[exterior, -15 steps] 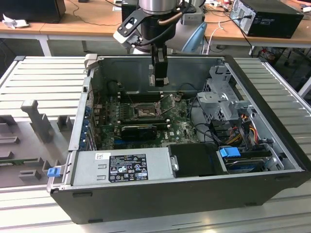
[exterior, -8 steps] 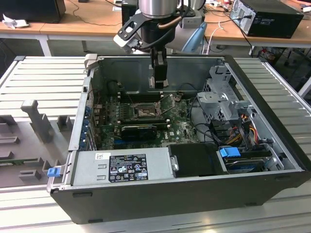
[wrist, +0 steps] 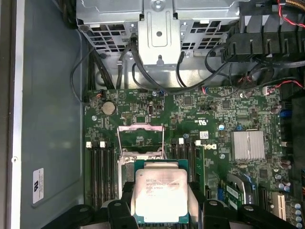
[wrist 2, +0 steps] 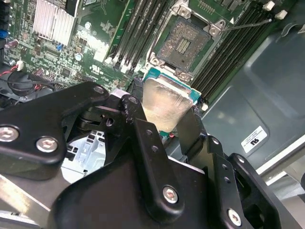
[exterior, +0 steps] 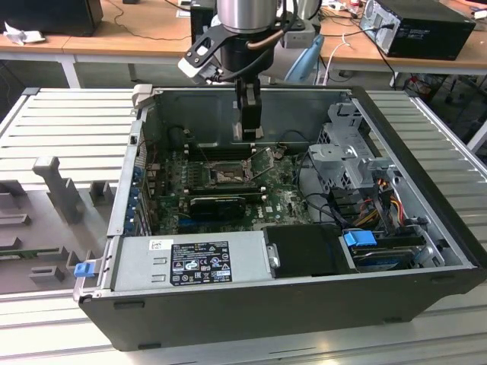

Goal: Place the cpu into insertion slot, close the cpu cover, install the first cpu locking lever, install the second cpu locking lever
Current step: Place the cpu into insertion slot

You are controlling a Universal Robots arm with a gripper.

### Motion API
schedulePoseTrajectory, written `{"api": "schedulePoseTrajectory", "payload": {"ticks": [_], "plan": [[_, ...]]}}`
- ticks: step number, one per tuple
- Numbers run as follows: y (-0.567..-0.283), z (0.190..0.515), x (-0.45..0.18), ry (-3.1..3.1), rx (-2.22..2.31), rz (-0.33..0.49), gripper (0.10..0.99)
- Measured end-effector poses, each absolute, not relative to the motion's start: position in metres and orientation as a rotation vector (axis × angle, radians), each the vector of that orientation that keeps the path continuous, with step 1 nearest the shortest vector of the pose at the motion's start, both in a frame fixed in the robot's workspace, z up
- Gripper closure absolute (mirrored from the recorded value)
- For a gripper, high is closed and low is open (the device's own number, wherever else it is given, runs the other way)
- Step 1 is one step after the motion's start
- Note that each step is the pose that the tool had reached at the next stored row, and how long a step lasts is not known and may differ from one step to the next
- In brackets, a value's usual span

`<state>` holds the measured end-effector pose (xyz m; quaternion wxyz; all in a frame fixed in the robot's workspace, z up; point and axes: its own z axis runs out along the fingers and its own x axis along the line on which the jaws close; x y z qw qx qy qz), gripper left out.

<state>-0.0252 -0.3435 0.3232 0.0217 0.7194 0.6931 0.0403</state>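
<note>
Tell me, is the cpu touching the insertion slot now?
Apart. In the second wrist view the gripper is shut on the cpu, and the insertion slot lies beyond it on the board, open and empty.

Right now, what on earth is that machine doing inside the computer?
A robot arm's end effector hangs inside an open computer case. It grips the cpu, a small silver-faced chip, by its edges and holds it above the green motherboard. The insertion slot lies uncovered close by, its contact field bare, so the cpu is not yet seated.
</note>
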Motion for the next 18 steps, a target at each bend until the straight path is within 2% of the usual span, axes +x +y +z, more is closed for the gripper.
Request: {"api": "schedulePoseTrajectory", "payload": {"ticks": [18], "plan": [[-0.344, 0.292, -0.029, 2.151, 2.229, 0.123, 0.557]]}}
